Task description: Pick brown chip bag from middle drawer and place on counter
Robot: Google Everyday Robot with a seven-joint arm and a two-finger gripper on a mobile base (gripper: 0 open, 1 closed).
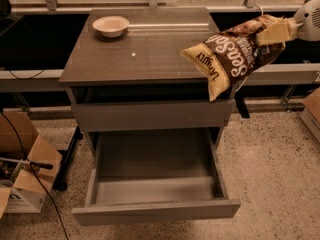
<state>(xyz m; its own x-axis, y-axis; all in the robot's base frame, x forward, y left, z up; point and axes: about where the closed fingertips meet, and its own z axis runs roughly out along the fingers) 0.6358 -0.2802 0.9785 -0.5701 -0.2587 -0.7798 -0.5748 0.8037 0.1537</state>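
My gripper (272,32) comes in from the right edge, level with the counter's right side. It is shut on the top end of the brown chip bag (227,56). The bag hangs tilted in the air, its cream-yellow lower end over the right front corner of the counter (135,56). The middle drawer (155,171) stands pulled open at the bottom of the cabinet, and its inside shows nothing in it.
A white bowl (110,25) sits at the counter's back left. A plain drawer front (150,115) above the open drawer is closed. Cardboard boxes (22,174) and cables lie on the floor at left. A box corner (312,111) shows at right.
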